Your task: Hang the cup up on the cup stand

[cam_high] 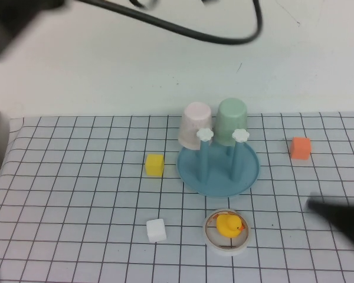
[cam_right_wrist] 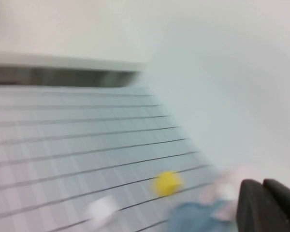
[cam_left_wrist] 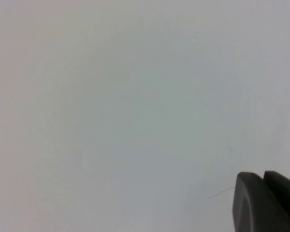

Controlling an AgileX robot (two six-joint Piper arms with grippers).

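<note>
A matte mint-green cup (cam_high: 231,119) sits upside down over a far peg of the blue cup stand (cam_high: 218,169), whose round dish-shaped base rests on the grid-lined counter (cam_high: 76,200). A pale pink cup (cam_high: 195,125) is inverted just beside it on the neighbouring peg, and white flower-shaped caps top two nearer pegs. Around the stand lie a yellow block (cam_high: 154,164), a white block (cam_high: 156,230), an orange block (cam_high: 300,148) and a small ring holding a yellow duck (cam_high: 227,230). The right pincer (cam_high: 336,213) is a dark blur low at the counter's right edge, well apart from the cup and holding nothing visible; it is fully shut. The left pincer (cam_left_wrist: 266,203) faces a blank pale wall, only a dark corner of it showing, and is also shut.
</note>
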